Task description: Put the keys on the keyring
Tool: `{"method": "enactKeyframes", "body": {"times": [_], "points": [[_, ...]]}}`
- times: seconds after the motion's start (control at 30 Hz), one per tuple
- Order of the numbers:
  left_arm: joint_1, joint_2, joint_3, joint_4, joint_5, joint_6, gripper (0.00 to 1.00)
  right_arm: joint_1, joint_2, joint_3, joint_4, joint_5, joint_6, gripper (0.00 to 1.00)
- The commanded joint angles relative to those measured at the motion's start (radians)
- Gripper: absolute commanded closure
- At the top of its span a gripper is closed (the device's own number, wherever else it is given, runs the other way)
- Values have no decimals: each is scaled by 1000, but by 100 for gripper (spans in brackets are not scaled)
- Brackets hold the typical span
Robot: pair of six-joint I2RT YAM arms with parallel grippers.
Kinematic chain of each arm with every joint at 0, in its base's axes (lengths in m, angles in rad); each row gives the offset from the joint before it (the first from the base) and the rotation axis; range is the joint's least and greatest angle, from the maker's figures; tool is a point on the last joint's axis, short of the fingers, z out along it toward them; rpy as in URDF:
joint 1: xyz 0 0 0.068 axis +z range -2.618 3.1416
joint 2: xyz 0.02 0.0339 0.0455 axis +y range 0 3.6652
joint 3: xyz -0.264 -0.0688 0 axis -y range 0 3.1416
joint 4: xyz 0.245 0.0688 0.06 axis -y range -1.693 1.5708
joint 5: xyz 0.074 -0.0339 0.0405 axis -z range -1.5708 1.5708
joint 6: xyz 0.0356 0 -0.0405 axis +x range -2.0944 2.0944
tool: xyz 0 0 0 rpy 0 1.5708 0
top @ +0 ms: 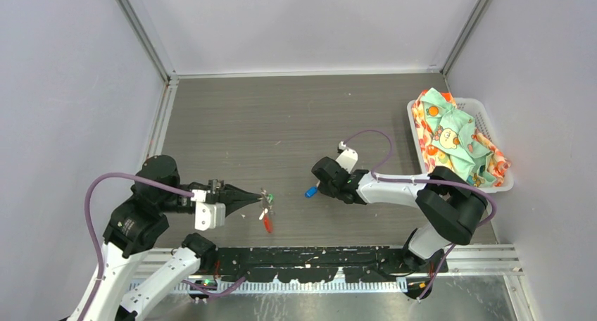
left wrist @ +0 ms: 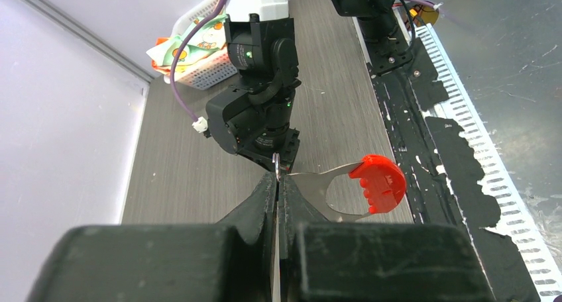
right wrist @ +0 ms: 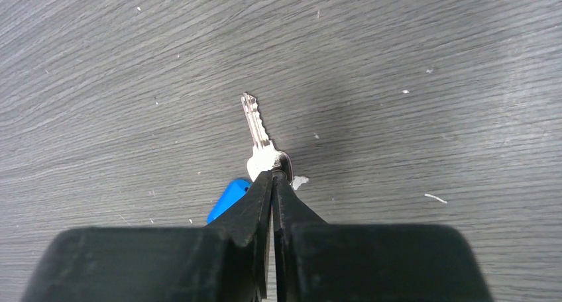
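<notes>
Right wrist view: right gripper [right wrist: 273,178] is shut and empty over a key [right wrist: 257,133] lying on the table, blade forward, likely for threading, while left gripper [left wrist: 277,180] is clamping the keyring [left wrist: 376,183] steady.

Stretches white-and-black left arm [top: 134,226] rightward, black two-finger left gripper [top: 258,200] pinched closed; extends white-and-black right arm [top: 394,189] leftward, black right gripper [top: 317,189] likewise clamped tight.

You're running this in a robot lab cell: pale panels [top: 63,89] on aluminium framing [top: 143,36] are boxing in a grey wood-grain table [top: 267,124], and the left arm [top: 134,226] and right arm [top: 394,189] are sitting bolted to a black rail [top: 317,261] at its near edge.
</notes>
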Motion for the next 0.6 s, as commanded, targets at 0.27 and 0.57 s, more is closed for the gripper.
{"method": "enactKeyframes", "body": {"times": [0.27,0.57], "points": [[-2,-17,18,11,27,14,100,-6,-30,56,-58,-14,32,68],[-2,-18,21,11,27,21,100,-7,-26,10,21,-56,136,63]]}}
